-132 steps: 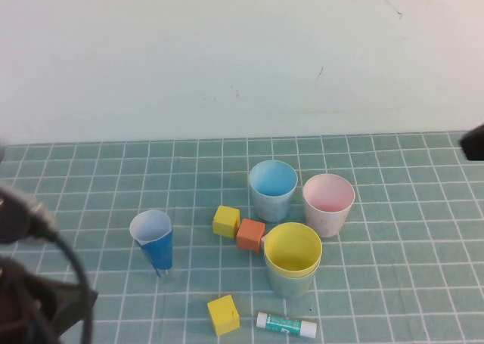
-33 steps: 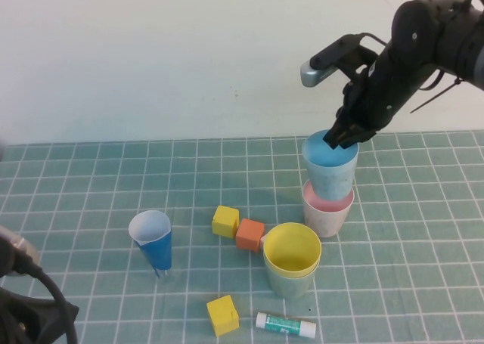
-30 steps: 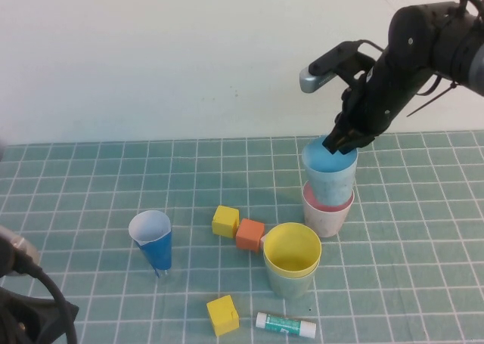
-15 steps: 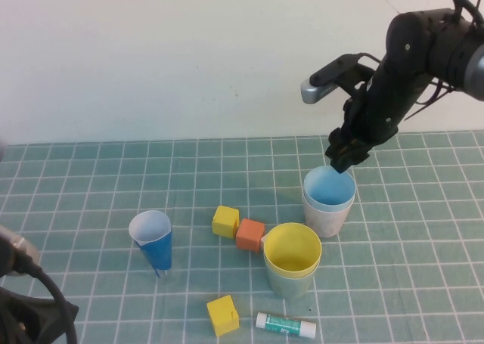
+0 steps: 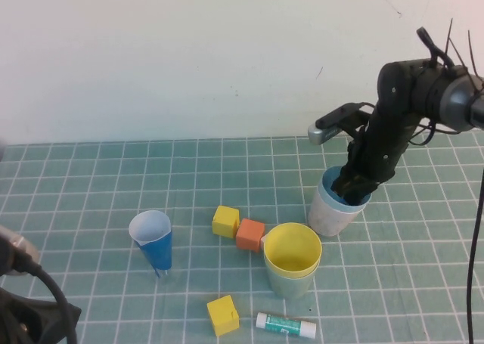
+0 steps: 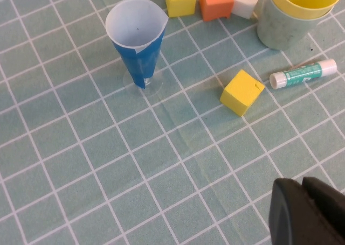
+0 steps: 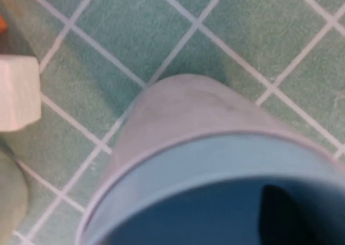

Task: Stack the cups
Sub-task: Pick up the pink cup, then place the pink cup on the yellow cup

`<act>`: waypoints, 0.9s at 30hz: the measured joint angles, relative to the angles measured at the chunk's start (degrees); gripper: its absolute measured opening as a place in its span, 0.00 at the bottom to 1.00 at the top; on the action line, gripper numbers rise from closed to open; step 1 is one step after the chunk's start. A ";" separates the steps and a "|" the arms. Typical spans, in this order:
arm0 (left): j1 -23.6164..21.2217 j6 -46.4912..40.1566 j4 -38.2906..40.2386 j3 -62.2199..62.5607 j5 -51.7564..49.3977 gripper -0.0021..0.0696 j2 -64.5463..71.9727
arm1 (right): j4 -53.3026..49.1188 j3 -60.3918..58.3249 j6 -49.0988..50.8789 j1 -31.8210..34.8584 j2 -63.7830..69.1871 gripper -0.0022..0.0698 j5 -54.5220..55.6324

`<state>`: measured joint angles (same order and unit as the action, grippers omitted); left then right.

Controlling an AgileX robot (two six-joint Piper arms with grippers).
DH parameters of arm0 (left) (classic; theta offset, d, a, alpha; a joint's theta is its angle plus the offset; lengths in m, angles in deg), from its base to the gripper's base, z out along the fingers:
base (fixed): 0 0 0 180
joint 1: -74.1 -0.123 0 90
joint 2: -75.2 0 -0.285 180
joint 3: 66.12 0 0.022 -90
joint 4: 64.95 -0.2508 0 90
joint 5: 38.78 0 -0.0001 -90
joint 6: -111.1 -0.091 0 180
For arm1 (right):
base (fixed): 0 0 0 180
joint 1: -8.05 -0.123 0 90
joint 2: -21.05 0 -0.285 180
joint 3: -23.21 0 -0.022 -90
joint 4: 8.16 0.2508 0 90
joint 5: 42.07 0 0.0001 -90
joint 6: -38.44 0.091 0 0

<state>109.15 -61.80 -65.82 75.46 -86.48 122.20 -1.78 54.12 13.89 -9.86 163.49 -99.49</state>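
Two stacks sitting on desk (image 5: 113, 178) | right gripper (image 5: 352, 187) dipping into blue cup (image 5: 333, 191) nested in pink cup (image 5: 327, 217), jaws state unclear | left gripper (image 6: 307, 215) parking at 7 o'clock, jaws clenched empty | yellow cup (image 5: 292, 249) sitting in green cup (image 5: 291, 285)

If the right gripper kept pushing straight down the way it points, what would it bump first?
Probably the inside of the light blue cup, nested in the pink cup. The right gripper points down into its mouth; how deep is unclear.

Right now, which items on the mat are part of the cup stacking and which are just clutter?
Job:
- light blue cup nested in pink cup, right gripper at its rim
- yellow cup nested in pale green cup
- left gripper parked near side, shut

Clutter:
- dark-blue paper cone
- two yellow blocks
- orange block
- white block
- glue stick
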 joint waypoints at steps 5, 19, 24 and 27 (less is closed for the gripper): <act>0.00 0.00 0.09 0.00 -0.10 0.03 0.00 | 3.16 1.44 -0.83 0.49 -0.02 0.08 -1.46; 0.00 -0.43 0.22 0.00 -0.22 0.03 0.00 | 4.24 3.26 -8.76 -3.60 -22.43 0.07 -12.66; 0.00 -1.16 0.22 0.00 -0.22 0.03 0.00 | 4.59 -1.56 -9.14 -9.55 -23.48 0.07 -13.36; 0.00 -1.74 0.22 0.00 -0.22 0.03 0.00 | 4.72 -3.40 -9.14 -11.00 -21.24 0.07 -13.47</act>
<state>109.15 -63.54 -65.60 75.46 -86.70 122.20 2.94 50.72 4.75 -20.85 142.25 -112.96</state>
